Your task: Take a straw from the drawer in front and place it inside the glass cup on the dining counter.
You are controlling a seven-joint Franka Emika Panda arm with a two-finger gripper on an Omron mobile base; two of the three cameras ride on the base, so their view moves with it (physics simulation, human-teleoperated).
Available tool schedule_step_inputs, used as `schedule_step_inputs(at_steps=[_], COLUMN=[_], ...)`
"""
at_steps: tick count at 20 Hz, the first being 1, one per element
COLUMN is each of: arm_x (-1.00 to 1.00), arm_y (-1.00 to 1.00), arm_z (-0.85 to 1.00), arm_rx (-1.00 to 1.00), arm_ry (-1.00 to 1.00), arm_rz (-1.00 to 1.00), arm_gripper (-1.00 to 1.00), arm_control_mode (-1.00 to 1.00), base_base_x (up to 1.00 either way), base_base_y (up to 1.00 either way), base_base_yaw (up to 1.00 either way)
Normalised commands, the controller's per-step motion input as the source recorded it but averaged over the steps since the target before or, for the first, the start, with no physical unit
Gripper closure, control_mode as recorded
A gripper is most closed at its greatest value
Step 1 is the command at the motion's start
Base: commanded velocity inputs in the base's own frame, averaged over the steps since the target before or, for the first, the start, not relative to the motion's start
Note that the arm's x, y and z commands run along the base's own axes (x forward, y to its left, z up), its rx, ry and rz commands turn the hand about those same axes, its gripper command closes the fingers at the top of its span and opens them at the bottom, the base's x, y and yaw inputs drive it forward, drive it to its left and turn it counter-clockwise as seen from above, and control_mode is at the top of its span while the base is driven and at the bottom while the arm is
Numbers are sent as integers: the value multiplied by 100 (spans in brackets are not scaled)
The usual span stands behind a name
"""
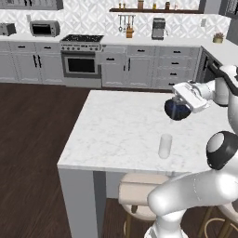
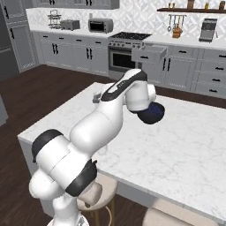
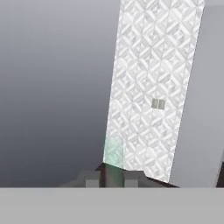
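**Arm reaches over the marble island beside the tumbler**

Where the white grey-veined marble tabletop (image 1: 116,125) of the rectangular dining island spreads across both base views, a small clear straight-sided glass tumbler (image 1: 165,146) stands upright near its front edge, colourless and almost lost against the stone. Farther back on the same slab sits a rounded dark blue bowl (image 1: 176,110), glossy and smooth; the arm's white hand hangs just above and in front of it, and from the right base view the bowl (image 2: 151,113) peeks out below the arm's bulky white links. The pincer (image 1: 175,95) points away toward the far wall, and I cannot tell whether its fingers are wide, narrow or holding anything; the thin straw cannot be made out. Beige round-cushioned stools (image 1: 139,193) tuck under the island's grey base. Against the back wall, a shallow grey box drawer (image 2: 149,54) stands pulled out from the grey cabinets, beside the black-topped steel stove (image 2: 126,38). Along the hand camera, a tall strip of white diamond-patterned tile (image 3: 153,87) runs between flat grey surfaces.
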Motion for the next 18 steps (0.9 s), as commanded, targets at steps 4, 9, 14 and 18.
schedule_step_inputs(at_steps=[4, 9, 14, 18], arm_x=[-1, 5, 20, 21], arm_y=[0, 0, 0, 0], arm_z=[-29, -30, -29, -28], arm_rx=[0, 0, 0, 0], arm_ry=[0, 0, 0, 2], arm_rz=[-25, -19, -14, -12], arm_gripper=[100, 100, 100, 100], arm_control_mode=[-100, -100, -100, -100], base_base_x=[0, 0, 0, 0], base_base_y=[0, 0, 0, 0], base_base_yaw=[0, 0, 0, 0])
